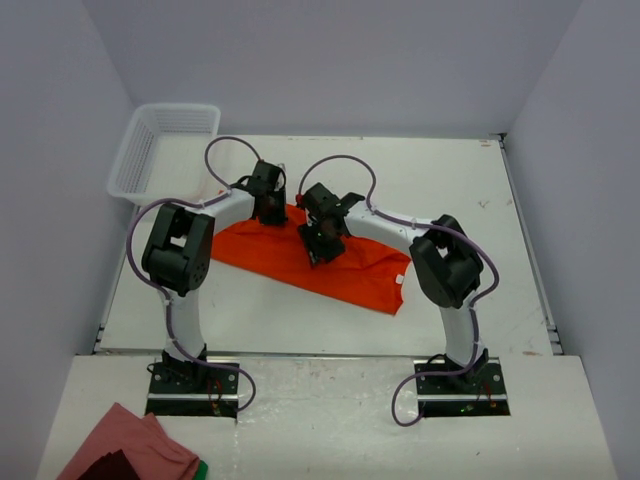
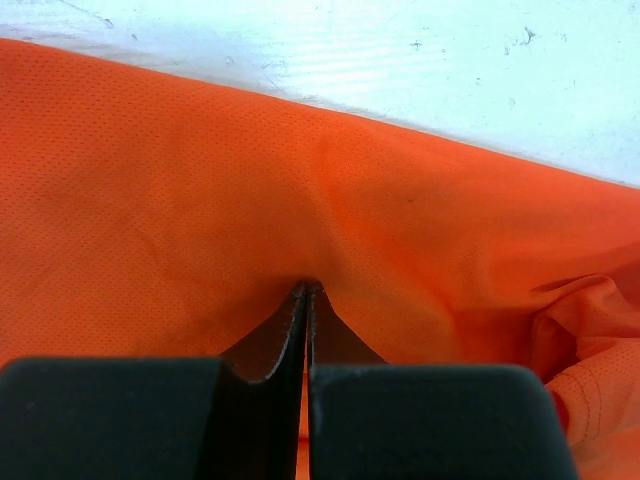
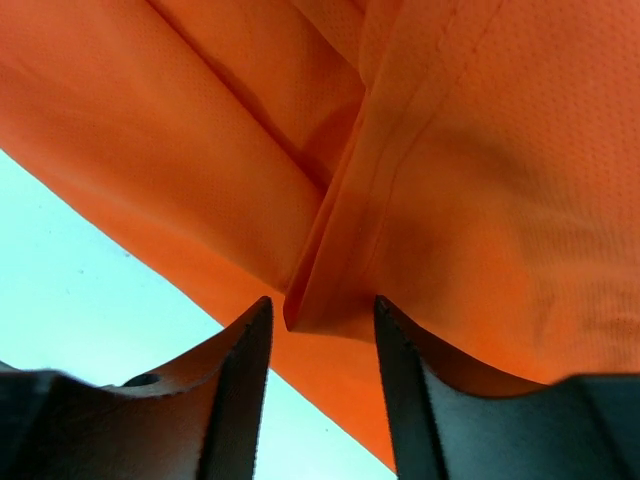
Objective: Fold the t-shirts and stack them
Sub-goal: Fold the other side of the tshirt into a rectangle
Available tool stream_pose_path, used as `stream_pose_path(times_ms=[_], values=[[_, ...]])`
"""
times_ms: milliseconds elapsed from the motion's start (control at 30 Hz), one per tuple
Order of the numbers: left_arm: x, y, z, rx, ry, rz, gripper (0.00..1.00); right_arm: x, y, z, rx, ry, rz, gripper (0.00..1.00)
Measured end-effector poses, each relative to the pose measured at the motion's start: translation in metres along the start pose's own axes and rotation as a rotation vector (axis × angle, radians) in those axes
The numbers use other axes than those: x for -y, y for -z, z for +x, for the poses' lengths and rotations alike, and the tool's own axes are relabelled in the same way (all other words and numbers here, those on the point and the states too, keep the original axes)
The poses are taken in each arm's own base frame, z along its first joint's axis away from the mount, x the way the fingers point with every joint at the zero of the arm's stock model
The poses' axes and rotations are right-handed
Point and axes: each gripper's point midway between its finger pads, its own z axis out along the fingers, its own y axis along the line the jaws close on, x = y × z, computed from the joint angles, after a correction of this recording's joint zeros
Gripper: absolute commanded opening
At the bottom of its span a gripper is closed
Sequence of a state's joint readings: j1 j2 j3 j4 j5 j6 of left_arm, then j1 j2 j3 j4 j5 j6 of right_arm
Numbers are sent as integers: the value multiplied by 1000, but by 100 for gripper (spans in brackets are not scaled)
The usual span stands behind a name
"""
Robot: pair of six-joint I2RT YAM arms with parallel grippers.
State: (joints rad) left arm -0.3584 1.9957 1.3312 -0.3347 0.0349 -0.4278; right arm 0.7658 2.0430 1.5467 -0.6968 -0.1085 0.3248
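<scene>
- Top external view: the t-shirt (image 1: 360, 280) lies mid-counter as a long, slanted orange-red band. Its left end is near the left arm and its right end reaches toward the right arm. It looks partly gathered rather than spread flat.
- Fabric: a thin, soft, fine-meshed knit with a matte surface and no print. We judge it light and limp. It should drape and slide over itself, hold no shape, and not be fragile.
- Hold points: we judge the stitched hems and doubled edges to be the best grips, since a single layer in mid-panel would only tent up.
- Left hand (image 1: 269, 215): sits at the far edge of the shirt's left part. In the left wrist view the dark fingers are pressed together, and the cloth puckers up to their tips with creases fanning out. We read this as a pinch on a small bit of shirt.
- Right hand (image 3: 320, 310): stands over the shirt's middle with its fingers spread apart. A folded, seamed edge hangs in the gap between them, and we see neither finger touching it. Nothing is gripped.
- Counter (image 1: 450, 190): white, smooth and slightly scuffed. It is bare beyond the shirt's far edge in the left wrist view.
- Basket (image 1: 165, 150): white plastic lattice at the far-left corner, close to the shirt's left end.
- Pink cloth (image 1: 125, 445): crumpled on the near ledge, left of the arm bases.
</scene>
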Motion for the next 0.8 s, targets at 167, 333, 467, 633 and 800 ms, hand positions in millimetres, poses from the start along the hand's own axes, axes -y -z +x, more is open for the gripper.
stream_pose_path(times_ms=[167, 333, 467, 633, 800], values=[[1, -1, 0, 3, 0, 10, 0, -1, -7, -5, -2, 5, 4, 26], [2, -1, -1, 4, 0, 14, 0, 1, -8, -4, -7, 2, 14, 14], [3, -2, -1, 8, 1, 22, 0, 2, -8, 0, -8, -5, 26, 3], [4, -3, -1, 11, 2, 31, 0, 3, 4, 10, 4, -9, 43, 0], [6, -4, -2, 17, 1, 44, 0, -6, 28, 10, 53, 2, 38, 0]])
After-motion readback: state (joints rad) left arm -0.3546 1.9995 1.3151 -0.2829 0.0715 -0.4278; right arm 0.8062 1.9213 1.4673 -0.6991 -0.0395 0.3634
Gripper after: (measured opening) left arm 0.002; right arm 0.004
